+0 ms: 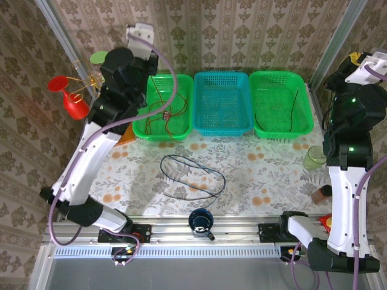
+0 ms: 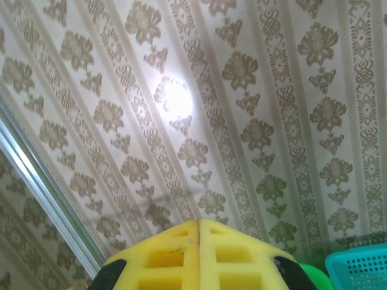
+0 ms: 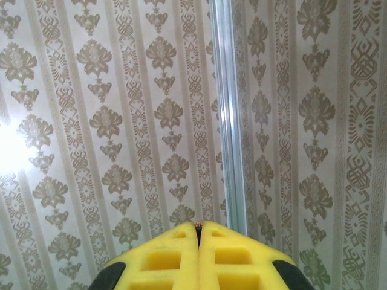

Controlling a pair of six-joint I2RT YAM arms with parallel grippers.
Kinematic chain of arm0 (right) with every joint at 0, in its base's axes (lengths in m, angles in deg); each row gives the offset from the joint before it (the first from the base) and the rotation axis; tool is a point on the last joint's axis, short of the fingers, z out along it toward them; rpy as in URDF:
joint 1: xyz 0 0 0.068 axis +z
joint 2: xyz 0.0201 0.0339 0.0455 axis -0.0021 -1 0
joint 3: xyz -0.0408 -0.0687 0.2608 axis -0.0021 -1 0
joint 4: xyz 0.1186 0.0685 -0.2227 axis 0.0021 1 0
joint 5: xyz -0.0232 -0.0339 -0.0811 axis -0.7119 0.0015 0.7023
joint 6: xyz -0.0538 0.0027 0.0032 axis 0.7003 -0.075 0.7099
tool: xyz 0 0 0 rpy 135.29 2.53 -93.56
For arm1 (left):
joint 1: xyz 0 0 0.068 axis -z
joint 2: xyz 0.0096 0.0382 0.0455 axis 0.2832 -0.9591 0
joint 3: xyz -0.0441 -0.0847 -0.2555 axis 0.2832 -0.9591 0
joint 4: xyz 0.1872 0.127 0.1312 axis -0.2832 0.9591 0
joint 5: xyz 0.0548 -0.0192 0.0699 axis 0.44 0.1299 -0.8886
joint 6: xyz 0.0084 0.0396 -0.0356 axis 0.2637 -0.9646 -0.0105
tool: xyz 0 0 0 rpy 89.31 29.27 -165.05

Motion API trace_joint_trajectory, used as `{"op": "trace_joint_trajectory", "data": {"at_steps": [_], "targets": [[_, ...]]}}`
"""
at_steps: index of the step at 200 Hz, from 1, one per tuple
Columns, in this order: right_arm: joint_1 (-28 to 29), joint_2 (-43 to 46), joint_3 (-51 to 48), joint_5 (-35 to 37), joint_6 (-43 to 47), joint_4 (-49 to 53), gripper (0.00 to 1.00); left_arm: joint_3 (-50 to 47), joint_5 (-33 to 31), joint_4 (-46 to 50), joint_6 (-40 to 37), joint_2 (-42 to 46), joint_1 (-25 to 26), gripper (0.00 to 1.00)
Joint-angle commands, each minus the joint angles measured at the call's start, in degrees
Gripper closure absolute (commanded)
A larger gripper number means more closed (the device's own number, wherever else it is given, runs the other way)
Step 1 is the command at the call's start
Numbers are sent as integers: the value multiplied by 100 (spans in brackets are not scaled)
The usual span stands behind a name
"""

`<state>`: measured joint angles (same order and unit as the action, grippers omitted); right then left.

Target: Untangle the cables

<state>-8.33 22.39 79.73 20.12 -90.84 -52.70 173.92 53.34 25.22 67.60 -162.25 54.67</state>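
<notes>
top external view: the bench, under a floral cloth, carries three plastic mesh baskets in a row along its far edge. the thin red cable lies loosely coiled inside the left green basket. the teal middle basket touches it on one side and the right green basket on the other. the thin black cable lies in that right basket, along its right and near walls. the thin dark blue cable lies in an open loop on the cloth, in front of the baskets and apart from them. a round dark blue cup stands at the near edge. the left arm reaches up over the left basket's left side; the right arm stands raised at the bench's right edge.

left wrist view: the left gripper is fully closed, its yellow pads pressed together on the thin red cable, which runs up from the left basket. it points at the patterned wallpaper, with a corner of the teal basket at lower right.

right wrist view: the right gripper is likewise closed on a thin cable, facing wallpaper and an upright metal frame post.
</notes>
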Motion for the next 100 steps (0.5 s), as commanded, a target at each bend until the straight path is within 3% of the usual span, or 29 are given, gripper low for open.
{"op": "trace_joint_trajectory", "data": {"at_steps": [1, 49, 100], "targets": [[19, -96, 295, 213, 19, -255, 100, 1143, 158, 152, -875, -632, 19, 100], [19, -386, 413, 144, -114, -143, 100, 4266, 328, 627, -1743, -2400, -77, 100], [19, -556, 559, 104, 107, -104, 100, 3778, 606, -380, -2010, -2300, -329, 100]]}}
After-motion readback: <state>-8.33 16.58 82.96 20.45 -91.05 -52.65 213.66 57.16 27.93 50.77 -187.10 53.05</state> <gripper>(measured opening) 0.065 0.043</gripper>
